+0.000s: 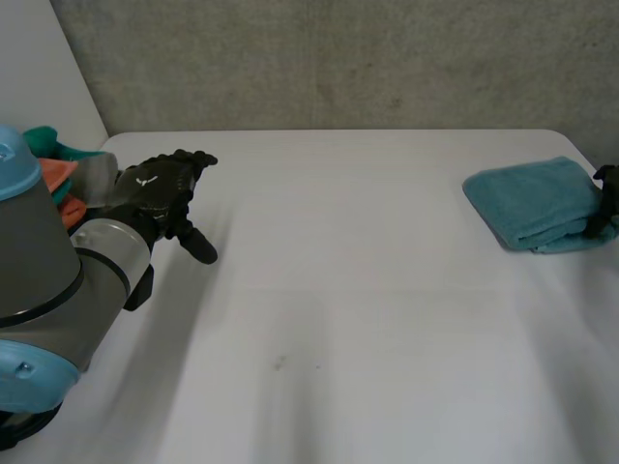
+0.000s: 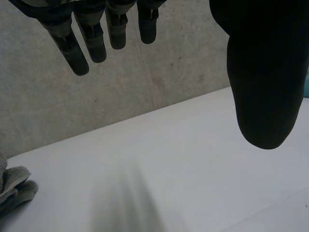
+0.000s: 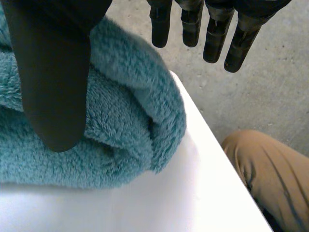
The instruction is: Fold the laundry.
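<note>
So here's what we've got: the folded teal terry towel (image 1: 532, 203) sits at the far right end of the white table (image 1: 368, 290), close to its edge. The right hand (image 1: 607, 198) is right at the towel's outer end. From the right wrist view we see its thumb (image 3: 53, 72) lying across the fluffy folds of the towel (image 3: 130, 111), while the fingers (image 3: 215, 34) stick out straight past the rolled edge, well apart from the thumb. So it's spread, not pinching anything. Down past the table edge there's a person's leg in tan trousers (image 3: 270, 174).

The left hand (image 1: 160, 198) hovers over the far left corner of the table, well apart from the towel. Its fingers (image 2: 72, 48) are straight and relaxed, the thumb (image 2: 263, 87) is off to the side, and it holds nothing. Just beside it is a heap of teal, orange and grey laundry (image 1: 53, 164); a bit of the grey cloth (image 2: 12, 186) peeks in on the left wrist view.
</note>
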`<state>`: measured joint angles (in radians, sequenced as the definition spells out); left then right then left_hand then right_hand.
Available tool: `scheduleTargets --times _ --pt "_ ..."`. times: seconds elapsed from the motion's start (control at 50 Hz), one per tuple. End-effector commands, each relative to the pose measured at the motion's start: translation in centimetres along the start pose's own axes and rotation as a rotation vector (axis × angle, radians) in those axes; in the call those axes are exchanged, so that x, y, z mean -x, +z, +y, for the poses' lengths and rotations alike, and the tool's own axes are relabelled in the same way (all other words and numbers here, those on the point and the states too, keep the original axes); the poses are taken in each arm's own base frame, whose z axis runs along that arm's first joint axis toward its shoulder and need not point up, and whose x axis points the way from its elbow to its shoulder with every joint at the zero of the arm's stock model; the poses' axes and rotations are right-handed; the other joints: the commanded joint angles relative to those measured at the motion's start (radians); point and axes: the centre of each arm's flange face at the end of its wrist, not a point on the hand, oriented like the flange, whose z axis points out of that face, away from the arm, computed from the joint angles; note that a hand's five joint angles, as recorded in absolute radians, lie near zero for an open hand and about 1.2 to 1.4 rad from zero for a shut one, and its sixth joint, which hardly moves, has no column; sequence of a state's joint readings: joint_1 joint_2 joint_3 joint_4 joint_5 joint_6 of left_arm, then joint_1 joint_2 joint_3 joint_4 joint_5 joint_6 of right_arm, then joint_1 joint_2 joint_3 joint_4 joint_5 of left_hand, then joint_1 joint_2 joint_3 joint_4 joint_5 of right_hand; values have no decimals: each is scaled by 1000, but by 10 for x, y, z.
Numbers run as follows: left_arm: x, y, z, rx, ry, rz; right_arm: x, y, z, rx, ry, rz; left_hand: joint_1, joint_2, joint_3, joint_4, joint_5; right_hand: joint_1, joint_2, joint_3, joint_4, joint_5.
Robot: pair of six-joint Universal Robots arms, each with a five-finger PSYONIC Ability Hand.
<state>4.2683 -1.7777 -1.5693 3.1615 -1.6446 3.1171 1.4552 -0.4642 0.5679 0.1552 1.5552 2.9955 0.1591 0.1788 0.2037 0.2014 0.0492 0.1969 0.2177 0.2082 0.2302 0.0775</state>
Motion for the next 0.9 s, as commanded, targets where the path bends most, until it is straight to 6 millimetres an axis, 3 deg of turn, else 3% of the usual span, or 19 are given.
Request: scheduleTargets --times 0.02,0.3,0.38,0.48,0.54,0.56,0.62,0.7,0.8,0.9 --pt "0 -1 -1 -1 0 -1 -3 -17 -31 -32 -33 2 15 -4 -29 -27 -49 -22 -43 -34 -56 -78" --pt "0 -2 -4 -11 -1 1 -20 -75 -109 -131 -262 128 15 -4 -29 -27 -49 -22 -43 -34 -56 -78" --pt "0 -3 -7 -21 -1 1 -1 -104 -134 -197 -272 97 15 -4 -29 -27 -49 -22 -43 -34 -56 -78" --pt "-1 -8 -16 -52 -3 4 48 -145 -152 -287 -280 -45 15 -4 -29 -27 -49 -22 -43 -34 -56 -78" --pt "-1 -10 -19 -64 -4 4 77 -170 -154 -322 -271 -153 15 -4 -29 -27 -49 -22 -43 -34 -56 -78" --pt "0 -11 -22 -73 -5 4 93 -190 -156 -342 -257 -221 15 -4 -29 -27 -49 -22 -43 -34 -56 -78" --pt "0 -13 -24 -82 -6 3 111 -216 -154 -354 -219 -307 15 -4 -29 -27 -49 -22 -43 -34 -56 -78" --pt "0 -16 -29 -99 -6 2 134 -254 -137 -327 -108 -423 15 -4 -29 -27 -49 -22 -43 -34 -56 -78" --pt "1 -18 -32 -109 -7 -3 149 -279 -110 -239 -17 -506 15 -4 -29 -27 -49 -22 -43 -34 -56 -78" --pt "1 -18 -32 -104 -5 -6 151 -296 -92 -182 15 -519 15 -4 -29 -27 -49 -22 -43 -34 -56 -78"
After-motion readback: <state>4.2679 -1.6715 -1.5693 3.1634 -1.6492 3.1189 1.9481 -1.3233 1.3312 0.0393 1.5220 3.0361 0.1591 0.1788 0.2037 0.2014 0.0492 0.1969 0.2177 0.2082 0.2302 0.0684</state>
